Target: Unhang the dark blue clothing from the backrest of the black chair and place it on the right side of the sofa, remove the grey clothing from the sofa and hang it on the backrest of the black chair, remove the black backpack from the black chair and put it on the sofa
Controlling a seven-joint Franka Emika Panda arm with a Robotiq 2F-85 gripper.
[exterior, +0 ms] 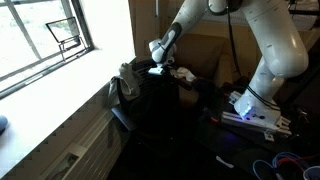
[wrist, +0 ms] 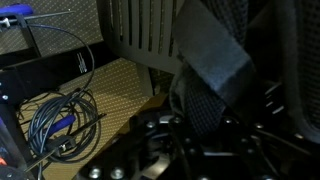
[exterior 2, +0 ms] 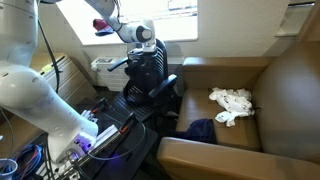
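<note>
The brown sofa (exterior 2: 285,80) is seen beside the black chair (exterior: 155,115), on which the black backpack (exterior 2: 147,72) is stood upright. The dark blue clothing (exterior 2: 200,130) is laid near the front edge of the sofa seat, and the grey clothing (exterior 2: 232,105) further back. The gripper (exterior 2: 143,40) is held at the backpack's top. Its fingers are nearly shut.

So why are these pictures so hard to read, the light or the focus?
In an exterior view the bright window leaves the chair nearly black; in an exterior view the sofa is evenly lit and the grey clothing clear; the wrist view is dim, the near strap soft, the cables sharper.
</note>
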